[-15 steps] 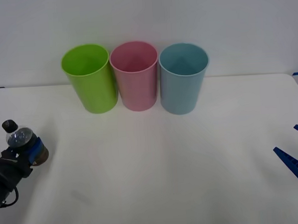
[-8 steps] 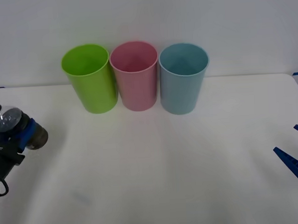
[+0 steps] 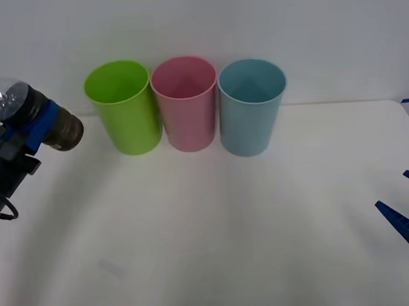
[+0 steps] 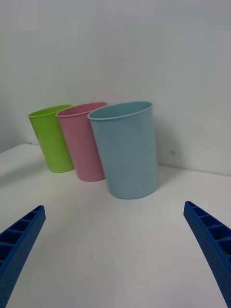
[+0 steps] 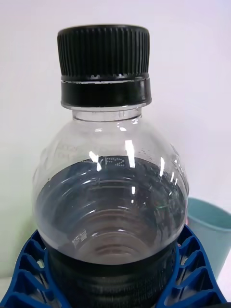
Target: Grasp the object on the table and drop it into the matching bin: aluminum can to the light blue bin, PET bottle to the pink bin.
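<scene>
My left gripper [image 3: 30, 124] is shut on the PET bottle [image 3: 31, 114], a small clear bottle with a dark lower body, held in the air at the far left, level with the bins' tops. In the left wrist view the bottle [image 5: 108, 202] with its black cap [image 5: 103, 62] sits between my blue fingers [image 5: 190, 269]. The pink bin [image 3: 185, 102] stands at the back of the white table [image 3: 216, 235], with the light blue bin [image 3: 252, 106] on its right. My right gripper [image 3: 408, 214] is open, low at the table's right edge; its wrist view shows the pink bin [image 4: 82, 142] and light blue bin [image 4: 126, 149].
A lime green bin [image 3: 122, 106] stands left of the pink one, closest to the held bottle; all three touch in a row before the white wall. A rim of the light blue bin [image 5: 211, 231] shows behind the bottle in the left wrist view.
My left gripper has lifted the bottle well up from near the table's left edge and carried it slightly rightward toward the bins. The right arm has not moved.
</scene>
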Tool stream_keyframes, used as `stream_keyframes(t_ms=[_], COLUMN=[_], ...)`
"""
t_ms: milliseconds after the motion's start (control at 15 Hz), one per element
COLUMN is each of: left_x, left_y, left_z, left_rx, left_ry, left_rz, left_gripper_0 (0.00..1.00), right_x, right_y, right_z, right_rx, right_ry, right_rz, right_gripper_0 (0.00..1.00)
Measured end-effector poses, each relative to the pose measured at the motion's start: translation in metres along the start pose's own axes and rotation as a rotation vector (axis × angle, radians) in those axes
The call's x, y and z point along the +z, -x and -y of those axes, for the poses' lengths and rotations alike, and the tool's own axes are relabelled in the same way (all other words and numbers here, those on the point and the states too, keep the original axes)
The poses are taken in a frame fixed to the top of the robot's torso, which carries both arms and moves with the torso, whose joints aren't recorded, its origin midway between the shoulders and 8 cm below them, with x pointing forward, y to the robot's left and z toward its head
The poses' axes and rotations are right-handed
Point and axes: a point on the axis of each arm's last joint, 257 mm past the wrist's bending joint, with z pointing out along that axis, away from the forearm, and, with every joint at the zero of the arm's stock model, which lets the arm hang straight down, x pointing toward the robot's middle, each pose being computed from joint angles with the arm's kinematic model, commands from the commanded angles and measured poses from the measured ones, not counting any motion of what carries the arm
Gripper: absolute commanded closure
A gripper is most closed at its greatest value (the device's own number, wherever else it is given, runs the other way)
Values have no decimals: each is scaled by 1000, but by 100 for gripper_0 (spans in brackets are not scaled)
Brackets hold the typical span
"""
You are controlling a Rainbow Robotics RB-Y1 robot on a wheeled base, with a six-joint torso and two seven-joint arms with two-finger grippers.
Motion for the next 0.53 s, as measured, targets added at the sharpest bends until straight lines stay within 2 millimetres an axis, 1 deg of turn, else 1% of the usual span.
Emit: stream_keyframes(t_ms=[133,267,400,533], left_x=[25,53,83,116], left_y=[7,8,0,-17], left_z=[16,29,41,52], left_rx=[-2,1,5,7], left_ry=[-5,-2,-7,-26], left_rz=[21,36,35,12], left_gripper_0=[100,100,100,100], right_x=[0,0,0,0], right_y=[0,0,0,0], right_z=[0,0,0,0], right_rx=[0,0,0,0], right_ry=[0,0,0,0], right_rz=[0,0,0,0], right_gripper_0=[0,0,0,0])
